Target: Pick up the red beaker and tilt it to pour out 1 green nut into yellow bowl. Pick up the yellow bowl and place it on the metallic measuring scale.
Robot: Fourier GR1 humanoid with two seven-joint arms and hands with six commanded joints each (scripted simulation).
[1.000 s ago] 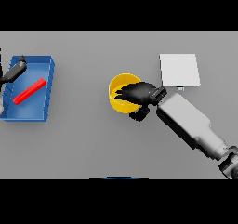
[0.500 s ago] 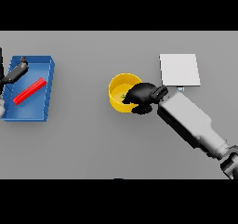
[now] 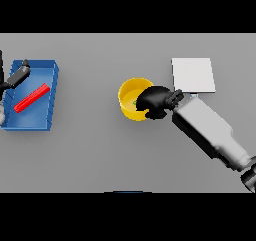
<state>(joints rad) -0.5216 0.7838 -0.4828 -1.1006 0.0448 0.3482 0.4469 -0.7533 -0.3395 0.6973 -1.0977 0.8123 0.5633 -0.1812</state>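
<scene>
The right hand point(image 3: 156, 101) has its fingers curled over the right rim of the yellow bowl point(image 3: 131, 96), gripping it at the middle of the grey surface point(image 3: 100, 150). A small green nut point(image 3: 134, 103) lies inside the bowl. The metallic measuring scale point(image 3: 193, 75) sits just right and farther back. At the far left, the left hand point(image 3: 18, 76) rests over a blue tray point(image 3: 46, 116) holding the red beaker point(image 3: 31, 98); whether its fingers are open I cannot tell.
</scene>
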